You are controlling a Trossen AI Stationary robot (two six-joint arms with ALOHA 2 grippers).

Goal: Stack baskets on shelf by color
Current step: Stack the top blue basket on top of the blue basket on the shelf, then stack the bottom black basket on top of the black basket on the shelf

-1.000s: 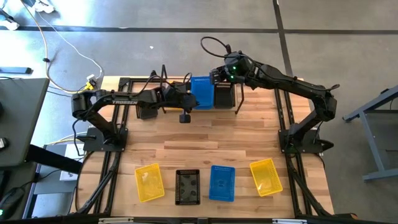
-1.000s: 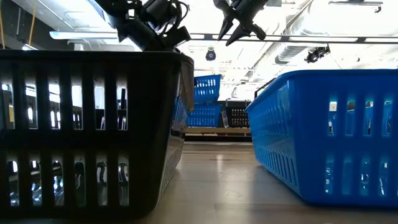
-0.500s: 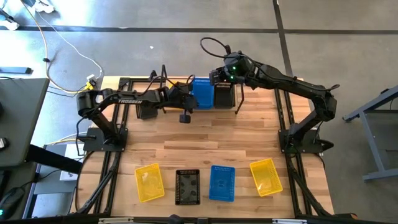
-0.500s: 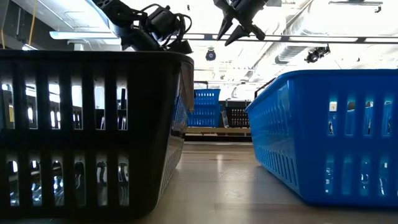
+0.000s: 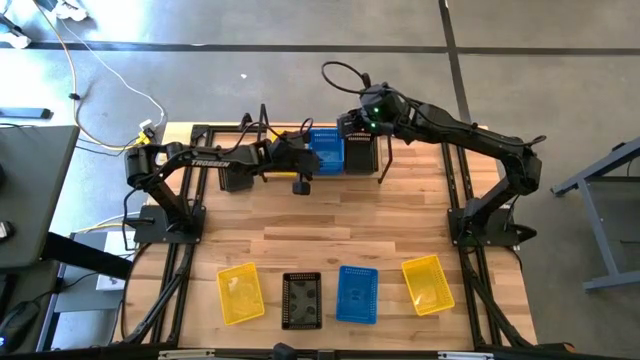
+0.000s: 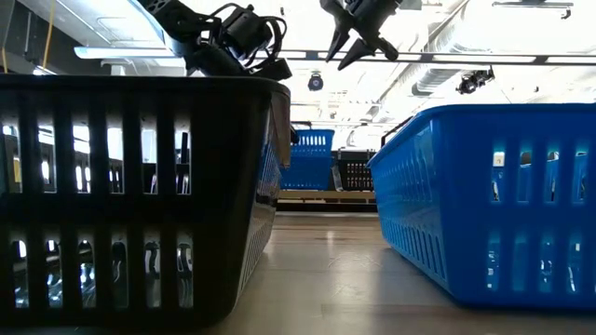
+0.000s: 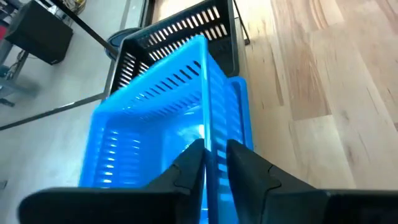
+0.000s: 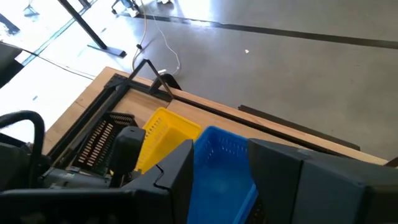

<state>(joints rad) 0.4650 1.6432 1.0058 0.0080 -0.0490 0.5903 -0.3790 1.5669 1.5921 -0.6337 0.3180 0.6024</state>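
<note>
On the shelf [image 5: 372, 178] at the table's far edge sit a yellow basket [image 5: 234, 178], a blue basket [image 5: 325, 150] nested in a second blue basket [image 7: 240, 112], and a black basket [image 5: 360, 156]. The yellow basket [image 8: 163, 129] shows beside the blue ones in the right wrist view. My left gripper [image 5: 304, 163] is opening on the top blue basket [image 7: 155, 118]. My right gripper [image 6: 358, 35] hangs open above the right black basket. Two yellow baskets [image 5: 239, 293] [image 5: 427, 284], one black [image 5: 302, 300] and one blue [image 5: 357, 294] rest on the table's near side. My left gripper is letting go of the top blue basket's wall on the table's near side [image 7: 210, 140], one finger [image 7: 189, 169] inside the basket and one [image 7: 249, 171] outside. The fingers come from the table's left, slanting down. The basket sits nested in the blue basket below it.
The shelf's black wire end frame [image 5: 383, 160] stands close to my right gripper. The wide wooden tabletop [image 5: 330, 225] lies between the shelf and the near row of baskets. In the low view, the near black basket [image 6: 130, 186] and blue basket [image 6: 484, 195] block most of the scene.
My left gripper has moved down, bringing the blue basket from a raised, tilted pose down into the blue basket on the shelf, where it now sits level. It has begun to open on the basket. My right gripper has kept still.
</note>
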